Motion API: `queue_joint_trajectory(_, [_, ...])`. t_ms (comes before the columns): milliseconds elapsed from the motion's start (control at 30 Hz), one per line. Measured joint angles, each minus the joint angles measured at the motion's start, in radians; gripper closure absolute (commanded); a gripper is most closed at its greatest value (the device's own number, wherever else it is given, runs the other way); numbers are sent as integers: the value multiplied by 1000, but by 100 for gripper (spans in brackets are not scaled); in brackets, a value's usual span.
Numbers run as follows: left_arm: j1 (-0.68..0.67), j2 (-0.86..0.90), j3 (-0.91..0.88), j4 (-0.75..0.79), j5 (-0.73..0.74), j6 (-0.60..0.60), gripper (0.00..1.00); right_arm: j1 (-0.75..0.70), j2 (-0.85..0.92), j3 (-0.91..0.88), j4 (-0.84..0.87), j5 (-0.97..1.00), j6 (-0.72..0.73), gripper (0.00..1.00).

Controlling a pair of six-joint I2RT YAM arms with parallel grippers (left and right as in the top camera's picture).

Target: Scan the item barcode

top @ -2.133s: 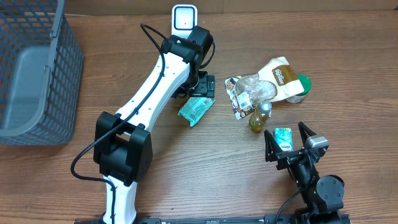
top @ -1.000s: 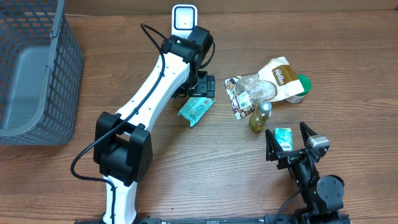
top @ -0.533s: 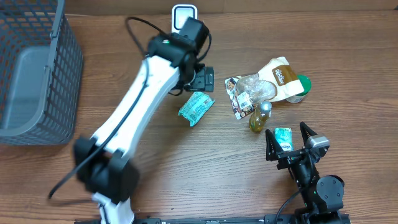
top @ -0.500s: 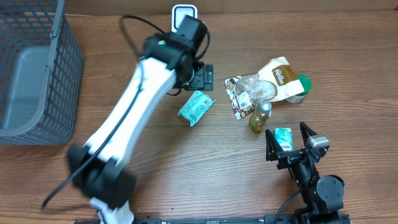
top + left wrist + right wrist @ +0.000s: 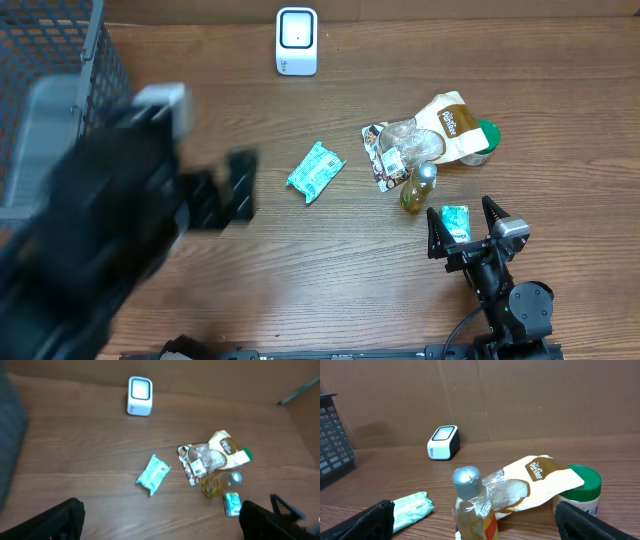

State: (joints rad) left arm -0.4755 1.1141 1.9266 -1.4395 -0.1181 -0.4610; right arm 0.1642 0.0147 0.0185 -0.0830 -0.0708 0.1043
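Observation:
The white barcode scanner (image 5: pixel 296 27) stands at the back of the table, also seen in the left wrist view (image 5: pixel 139 396). A teal packet (image 5: pixel 316 171) lies flat on the wood in front of it, with nothing touching it. My left gripper (image 5: pixel 222 190) is a blur to the packet's left, raised high, open and empty; its dark fingers (image 5: pixel 65 521) frame the whole table. My right gripper (image 5: pixel 462 228) rests at the front right, open, with a small teal box (image 5: pixel 455 220) lying on the table below its fingers.
A cluster sits right of centre: an amber bottle with a silver cap (image 5: pixel 419 188), a clear packet (image 5: pixel 385 155), a cream pouch (image 5: pixel 445 125) and a green-lidded jar (image 5: pixel 485 140). A grey mesh basket (image 5: pixel 95 90) fills the back left.
My left arm has swung fast from beside the scanner and teal packet to the left front, rising toward the camera. The packet stays on the table. The right arm is still.

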Motion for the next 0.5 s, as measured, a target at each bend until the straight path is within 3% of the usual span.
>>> queue_joint_trajectory(200, [3,-115,-4,-167,-41,-17,0,0,0,0,0,0,0,0])
queue_joint_trajectory(500, [80,-249,-351,-80,-47,-180,0,0,0,0,0,0,0,0])
